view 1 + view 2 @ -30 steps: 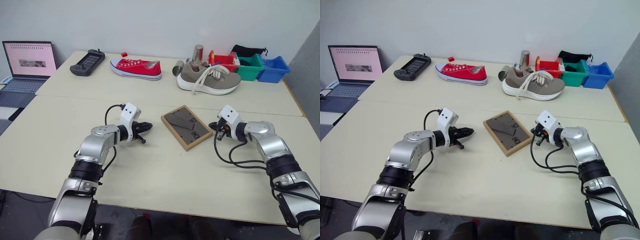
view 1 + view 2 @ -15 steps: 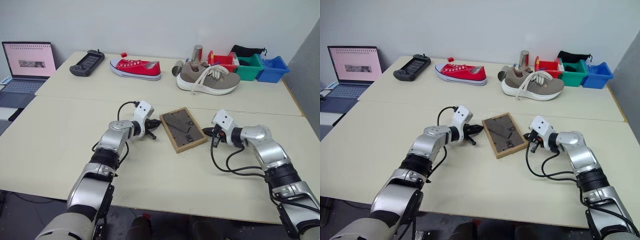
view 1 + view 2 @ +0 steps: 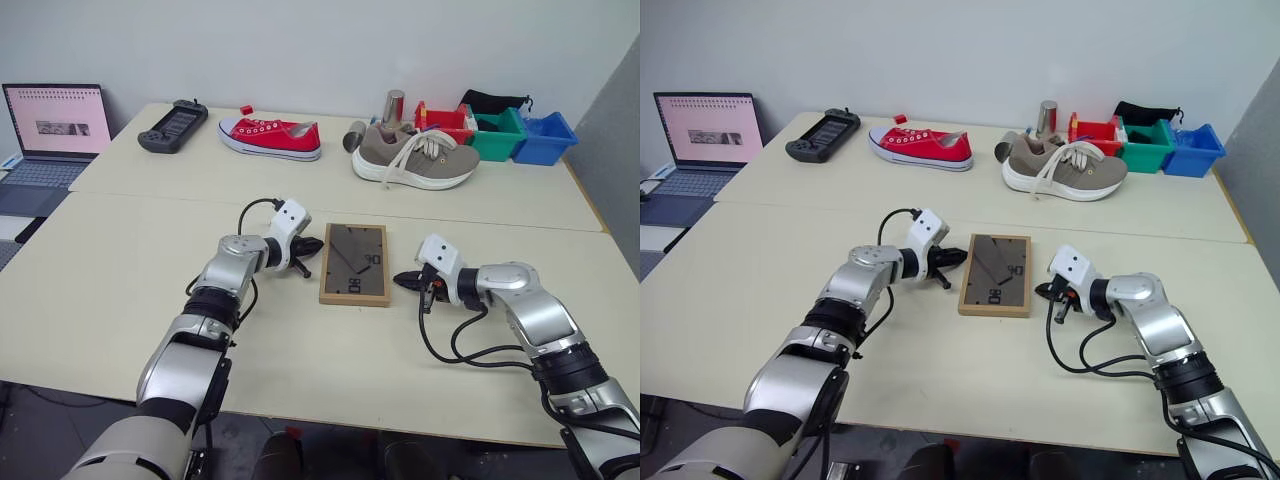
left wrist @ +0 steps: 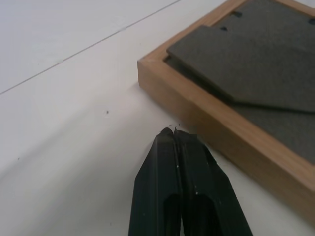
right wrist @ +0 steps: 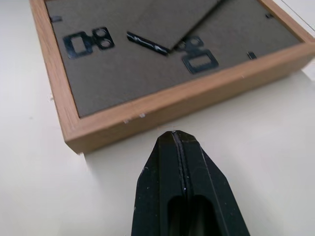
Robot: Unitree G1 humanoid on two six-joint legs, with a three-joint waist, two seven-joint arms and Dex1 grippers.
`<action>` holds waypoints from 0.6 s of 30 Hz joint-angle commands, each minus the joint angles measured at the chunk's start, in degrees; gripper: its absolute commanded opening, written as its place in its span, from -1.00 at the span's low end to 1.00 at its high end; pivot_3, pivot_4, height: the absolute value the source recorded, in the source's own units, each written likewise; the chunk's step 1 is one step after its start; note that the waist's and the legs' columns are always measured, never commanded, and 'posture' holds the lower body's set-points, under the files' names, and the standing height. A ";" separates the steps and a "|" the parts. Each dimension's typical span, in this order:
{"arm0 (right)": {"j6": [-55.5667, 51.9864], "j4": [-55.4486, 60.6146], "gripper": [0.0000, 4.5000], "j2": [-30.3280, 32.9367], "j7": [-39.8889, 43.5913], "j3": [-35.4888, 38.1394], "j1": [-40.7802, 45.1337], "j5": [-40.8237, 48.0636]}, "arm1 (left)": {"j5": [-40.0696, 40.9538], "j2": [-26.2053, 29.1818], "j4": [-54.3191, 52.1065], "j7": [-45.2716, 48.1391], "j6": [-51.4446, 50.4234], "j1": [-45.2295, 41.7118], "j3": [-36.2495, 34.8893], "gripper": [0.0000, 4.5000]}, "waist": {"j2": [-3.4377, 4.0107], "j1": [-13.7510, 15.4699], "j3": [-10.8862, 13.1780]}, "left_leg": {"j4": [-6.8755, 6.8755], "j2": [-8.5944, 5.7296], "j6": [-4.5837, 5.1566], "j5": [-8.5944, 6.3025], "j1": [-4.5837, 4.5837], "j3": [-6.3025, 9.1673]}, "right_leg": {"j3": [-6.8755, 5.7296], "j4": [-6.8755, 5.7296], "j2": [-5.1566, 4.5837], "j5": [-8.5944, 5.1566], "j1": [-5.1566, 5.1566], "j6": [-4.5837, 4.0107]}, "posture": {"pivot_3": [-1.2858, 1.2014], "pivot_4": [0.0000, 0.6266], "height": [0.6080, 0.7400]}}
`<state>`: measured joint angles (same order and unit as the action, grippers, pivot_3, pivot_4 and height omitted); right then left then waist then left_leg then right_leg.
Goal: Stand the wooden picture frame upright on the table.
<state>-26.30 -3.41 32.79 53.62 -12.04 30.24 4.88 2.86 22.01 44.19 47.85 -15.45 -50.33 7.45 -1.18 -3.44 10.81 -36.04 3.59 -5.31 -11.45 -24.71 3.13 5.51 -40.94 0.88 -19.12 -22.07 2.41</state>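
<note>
Red sneaker (image 3: 271,137), grey sneaker (image 3: 415,158), a game controller (image 3: 173,125) and coloured bins (image 3: 500,135) sit along the table's (image 3: 100,290) far side, well apart from the wooden picture frame (image 3: 354,264), which lies flat, back panel up. Left gripper (image 3: 312,245) and right gripper (image 3: 402,281) flank it, both pinched closed and empty, tips just beside its edges.

The frame (image 3: 354,264), a light-wood rectangle, lies flat on the cream desk (image 3: 120,280), face down, dark grey back panel up with its stand flap folded flat. It sits just before the desk's seam.
</note>
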 commanded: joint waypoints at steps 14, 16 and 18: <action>1.46 -3.26 -1.00 -5.99 -4.81 -0.38 4.91 -0.81 | 3.97 3.20 -24.83 6.94 -12.98 9.61 0.37 -0.98 | 0.00 0.14 0.00 | -0.01 0.01 -0.01 0.00 -0.01 0.00 | 0.00 -0.03 -0.01 0.00 -0.01 0.00 | 0.03 -0.52 1.00; 1.01 -2.21 -1.00 -5.72 -3.63 -0.55 4.48 -0.25 | 4.60 3.52 -27.77 7.81 -14.64 10.79 0.46 -0.98 | 0.00 0.14 0.00 | 0.00 0.01 -0.01 0.00 0.00 0.01 | -0.01 -0.04 -0.01 0.00 -0.01 0.00 | 0.03 -0.52 1.00; -0.08 -0.34 -1.00 -5.53 -3.05 -0.41 3.89 0.42 | 5.16 4.70 -31.95 9.11 -17.22 12.67 1.22 -0.98 | 0.00 0.11 0.00 | -0.01 0.01 0.00 0.00 -0.01 0.00 | 0.00 -0.03 -0.01 0.00 -0.01 0.00 | 0.03 -0.52 1.00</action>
<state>-25.81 -8.25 27.27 49.07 -12.66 34.05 3.45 5.64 26.27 18.39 54.64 -30.77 -38.40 7.71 -1.18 -3.33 10.81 -36.04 3.60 -5.31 -11.44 -24.71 3.14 5.51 -40.98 0.87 -19.12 -22.08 2.41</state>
